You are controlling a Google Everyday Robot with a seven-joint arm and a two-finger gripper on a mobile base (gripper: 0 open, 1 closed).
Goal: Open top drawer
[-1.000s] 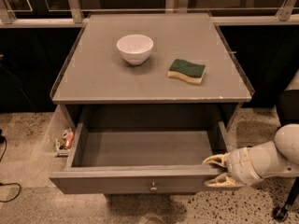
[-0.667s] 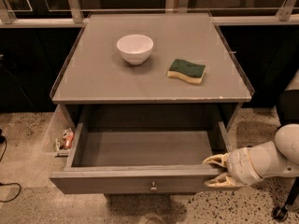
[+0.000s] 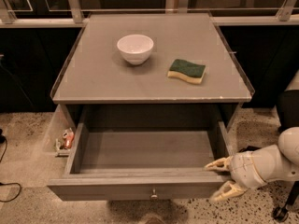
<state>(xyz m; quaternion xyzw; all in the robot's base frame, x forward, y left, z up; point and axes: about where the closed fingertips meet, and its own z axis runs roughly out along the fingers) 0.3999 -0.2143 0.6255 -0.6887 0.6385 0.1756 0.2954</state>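
Further out: top drawer (image 3: pixel 140 186); hand (image 3: pixel 212 182) w/ fingers (image 3: pixel 217 164) apart at its front corner.

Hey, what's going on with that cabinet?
A robot arm is working the top drawer of a grey cabinet. The drawer is pulled well out and looks empty. The gripper is at its right front corner, fingers spread either side of the front panel. A white bowl and sponge sit on top.

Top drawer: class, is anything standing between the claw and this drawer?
Nothing visible does. The claw sits right at the top drawer's front right corner, with its fingers open on either side of the front panel. The drawer is already pulled out.
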